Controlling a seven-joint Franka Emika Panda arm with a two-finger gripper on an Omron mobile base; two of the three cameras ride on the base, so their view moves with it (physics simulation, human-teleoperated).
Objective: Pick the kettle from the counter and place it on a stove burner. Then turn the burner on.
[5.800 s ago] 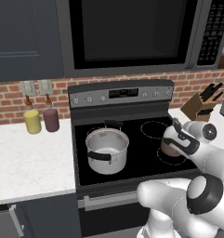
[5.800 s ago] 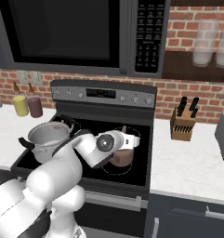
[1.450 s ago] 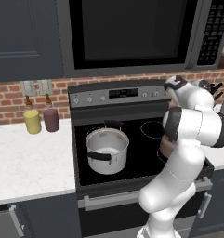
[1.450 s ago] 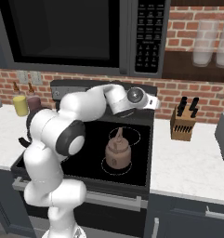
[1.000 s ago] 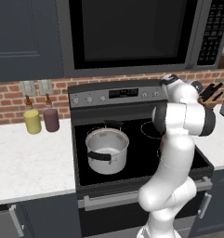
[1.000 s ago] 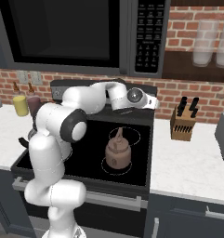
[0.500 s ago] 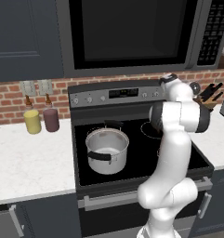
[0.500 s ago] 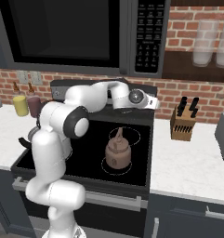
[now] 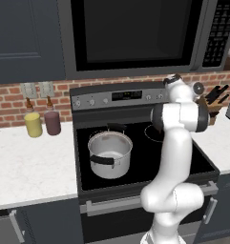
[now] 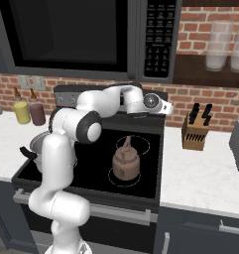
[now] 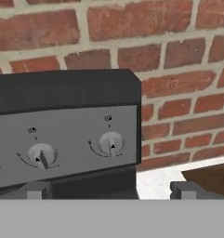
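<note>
Right base view gives the plainest look at the kettle (image 10: 125, 163): it sits upright on the black cooktop (image 10: 91, 158), inside the pale ring of the stove burner (image 10: 113, 177) at the front right. A second ring lies just behind the kettle. In this view the arm reaches over the cooktop, and the gripper (image 10: 166, 108) hangs near the right end of the stove's control panel (image 10: 66, 96), well above the kettle and apart from it.

Left base view hides the kettle behind the white arm, but shows what the other side half covers: one silver pot (image 9: 109, 153) on the front left of the cooktop, and two bottles, one yellow bottle (image 9: 33, 122) and one dark red bottle (image 9: 52, 120), standing on the counter (image 9: 30, 167) left of the cooktop. One knife block (image 9: 213, 102) stands on the counter to the right of the cooktop.

Hand view faces the control panel closely. Two knobs (image 11: 111, 142) sit side by side on its right end, with brick wall (image 11: 178, 83) behind. The two fingertips (image 11: 37, 190) stand spread wide at the bottom, holding nothing.
</note>
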